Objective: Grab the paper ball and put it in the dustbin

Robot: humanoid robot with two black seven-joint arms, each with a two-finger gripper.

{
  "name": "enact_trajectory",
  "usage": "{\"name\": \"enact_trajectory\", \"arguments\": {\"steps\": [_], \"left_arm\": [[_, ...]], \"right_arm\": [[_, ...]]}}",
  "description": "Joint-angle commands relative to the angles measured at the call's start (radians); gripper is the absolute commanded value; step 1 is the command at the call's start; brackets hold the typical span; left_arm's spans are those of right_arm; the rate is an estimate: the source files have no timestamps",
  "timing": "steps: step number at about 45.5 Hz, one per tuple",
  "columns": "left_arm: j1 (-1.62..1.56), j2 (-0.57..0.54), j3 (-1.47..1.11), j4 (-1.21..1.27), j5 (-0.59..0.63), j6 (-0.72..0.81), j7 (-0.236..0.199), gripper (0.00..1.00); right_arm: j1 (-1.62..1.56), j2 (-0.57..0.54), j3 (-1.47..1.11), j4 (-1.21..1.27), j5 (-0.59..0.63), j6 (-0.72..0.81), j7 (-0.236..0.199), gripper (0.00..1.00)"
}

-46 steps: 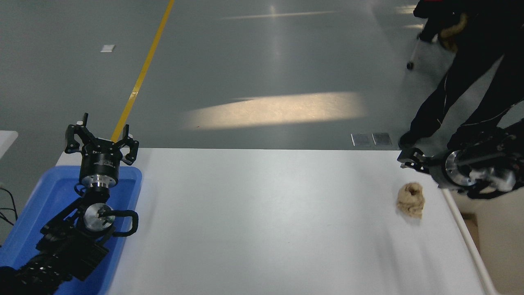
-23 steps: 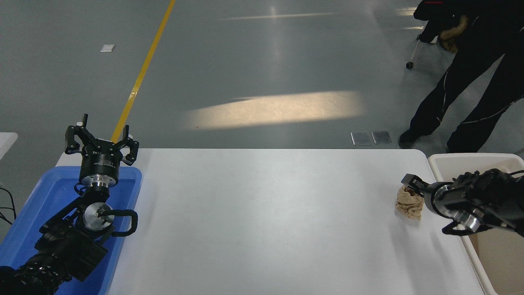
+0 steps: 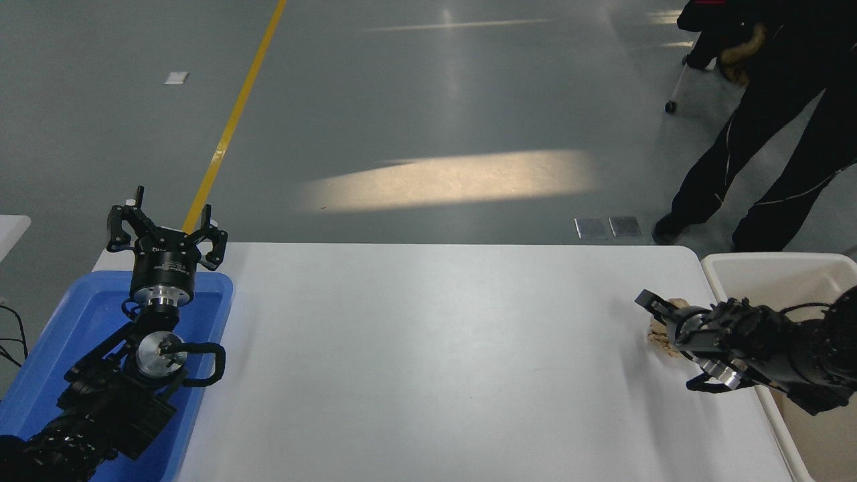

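Observation:
The tan wrinkly paper ball point(image 3: 660, 339) lies near the white table's right edge point(image 3: 736, 402), mostly hidden by my right gripper. My right gripper point(image 3: 653, 323) comes in from the right, low over the table, and is open around the ball, with one finger point(image 3: 647, 298) on the ball's far side. The cream-white dustbin point(image 3: 770, 258) stands just off the table's right edge, under the right arm. My left gripper point(image 3: 165, 231) is open and parked at the lower left.
A blue tray point(image 3: 73, 321) lies at the table's left end under the left arm. A person in dark clothes point(image 3: 770, 134) stands on the floor beyond the table's far right corner.
My right gripper has come down from beyond the ball's far side and moved left, until it sits around the ball. The dustbin has stayed in view. The left arm has not moved.

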Motion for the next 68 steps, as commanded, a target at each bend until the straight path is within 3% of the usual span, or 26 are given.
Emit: {"name": "enact_trajectory", "arguments": {"steps": [1, 3, 6, 8, 9, 18, 21, 32, 39, 45, 58, 63, 68], "left_arm": [[0.0, 0.0, 0.0, -0.001, 0.0, 0.0, 0.0, 0.99], [0.0, 0.0, 0.0, -0.001, 0.0, 0.0, 0.0, 0.99], [0.0, 0.0, 0.0, 0.001, 0.0, 0.0, 0.0, 0.99], [0.0, 0.0, 0.0, -0.001, 0.0, 0.0, 0.0, 0.99], [0.0, 0.0, 0.0, -0.001, 0.0, 0.0, 0.0, 0.99], [0.0, 0.002, 0.002, -0.001, 0.0, 0.0, 0.0, 0.99], [0.0, 0.0, 0.002, -0.001, 0.0, 0.0, 0.0, 0.99], [-0.002, 0.0, 0.002, 0.001, 0.0, 0.0, 0.0, 0.99], [0.0, 0.002, 0.002, 0.001, 0.0, 0.0, 0.0, 0.99], [0.0, 0.002, 0.002, 0.001, 0.0, 0.0, 0.0, 0.99], [0.0, 0.002, 0.002, 0.001, -0.002, 0.002, 0.0, 0.99], [0.0, 0.0, 0.002, 0.001, -0.002, 0.002, 0.0, 0.99], [0.0, 0.0, 0.002, 0.001, -0.002, 0.002, 0.0, 0.99]], "right_arm": [[-0.042, 0.022, 0.003, -0.06, -0.097, 0.009, -0.005, 0.64], [-0.044, 0.02, -0.002, -0.06, -0.106, 0.01, -0.005, 0.5], [-0.045, 0.02, -0.006, -0.06, -0.112, 0.018, -0.008, 0.18], [-0.045, 0.017, -0.006, -0.06, -0.112, 0.027, -0.011, 0.03], [-0.045, 0.017, -0.005, -0.058, -0.111, 0.035, -0.012, 0.0], [-0.019, 0.007, 0.009, -0.024, -0.099, 0.046, -0.012, 0.0], [0.027, -0.042, 0.008, 0.041, -0.103, 0.046, -0.009, 0.0], [0.442, -0.286, -0.029, 0.595, -0.204, 0.062, -0.002, 0.0], [0.778, -0.329, -0.224, 0.885, -0.226, 0.134, 0.002, 0.0], [1.059, -0.357, -0.313, 1.063, -0.227, 0.301, 0.029, 0.0], [1.568, -0.366, -0.338, 1.063, -0.207, 0.944, 0.077, 0.0], [1.682, -0.365, -0.339, 1.063, -0.191, 1.066, 0.083, 0.0], [1.778, -0.365, -0.356, 1.063, -0.16, 1.073, 0.083, 0.0]]}}
